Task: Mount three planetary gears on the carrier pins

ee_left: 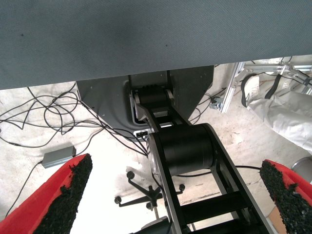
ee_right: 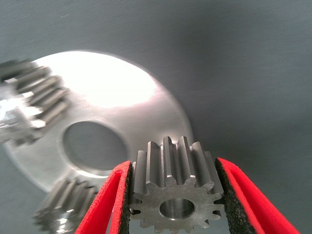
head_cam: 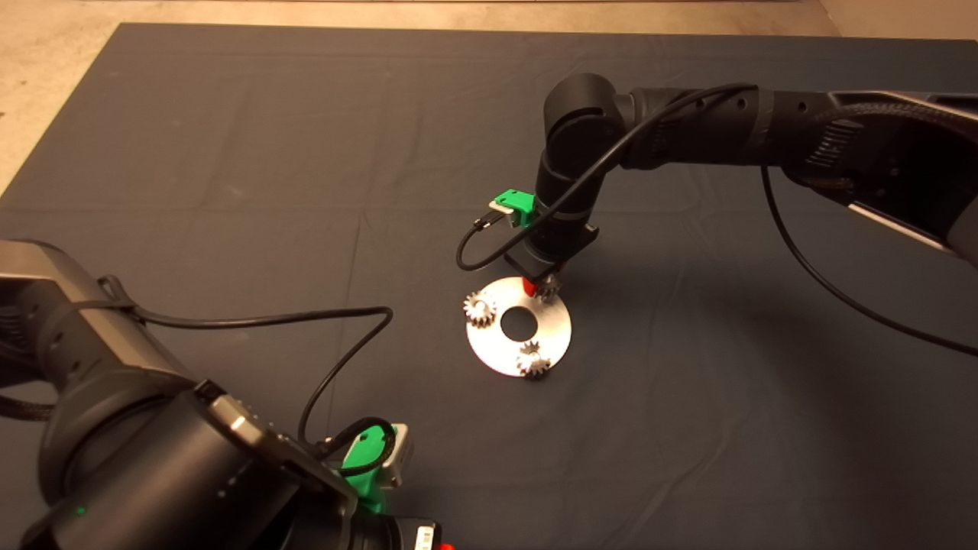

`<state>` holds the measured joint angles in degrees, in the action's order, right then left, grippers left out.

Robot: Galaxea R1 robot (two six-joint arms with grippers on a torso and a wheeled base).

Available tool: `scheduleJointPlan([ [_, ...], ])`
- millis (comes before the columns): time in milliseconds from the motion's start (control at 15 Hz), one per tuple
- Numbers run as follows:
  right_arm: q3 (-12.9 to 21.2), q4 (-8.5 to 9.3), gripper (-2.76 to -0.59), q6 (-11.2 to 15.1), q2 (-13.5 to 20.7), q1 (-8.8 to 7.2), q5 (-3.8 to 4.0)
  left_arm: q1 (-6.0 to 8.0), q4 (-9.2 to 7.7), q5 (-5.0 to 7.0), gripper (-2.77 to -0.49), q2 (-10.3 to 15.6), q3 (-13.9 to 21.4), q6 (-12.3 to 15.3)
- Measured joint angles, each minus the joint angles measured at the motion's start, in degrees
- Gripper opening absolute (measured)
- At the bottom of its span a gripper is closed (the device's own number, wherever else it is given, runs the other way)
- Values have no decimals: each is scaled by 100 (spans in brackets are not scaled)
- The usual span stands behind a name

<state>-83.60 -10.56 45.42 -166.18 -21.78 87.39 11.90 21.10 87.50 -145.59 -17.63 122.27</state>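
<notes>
The silver round plate with a large centre hole lies mid-mat. Two planetary gears rest on it: one at its left rim, one at its near rim. At the plate's far right rim, my right gripper comes down from above, shut on the third gear. The right wrist view shows that gear squeezed between the red fingers of the right gripper, beside the plate and the other gears. The carrier pins are hidden by the gears. My left gripper is parked, open and empty.
The left arm fills the lower left corner of the head view, its cable looping over the mat. Bare floor lies beyond the mat's far-left edge. In the left wrist view, floor cables and the robot's base show.
</notes>
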Motion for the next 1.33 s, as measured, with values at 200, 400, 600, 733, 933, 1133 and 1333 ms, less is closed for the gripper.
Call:
scheduleJointPlan([
  [200, -5, -13, -229, -17, 83, -4, 4, 0, 0, 0, -77, 0, 0, -2],
  [400, -2, -13, -228, -35, 83, -4, 6, 0, 0, 0, -77, 0, 0, -2],
  [600, 4, -13, -229, -39, 83, -4, 7, 0, 0, 0, -77, 0, 0, -2],
  [733, 28, -21, -229, -39, 83, -4, 11, 0, 0, 0, -77, -2, 0, -1],
  [933, 161, -39, -229, -40, 80, 7, 15, 0, 0, 0, -77, -2, 0, -2],
  [1133, 213, -40, -229, -41, 80, 7, 9, 0, 0, 0, -77, -2, 0, -1],
  [1333, 235, -40, -229, -41, 80, 7, 9, 0, 0, 0, -77, 0, 0, -1],
])
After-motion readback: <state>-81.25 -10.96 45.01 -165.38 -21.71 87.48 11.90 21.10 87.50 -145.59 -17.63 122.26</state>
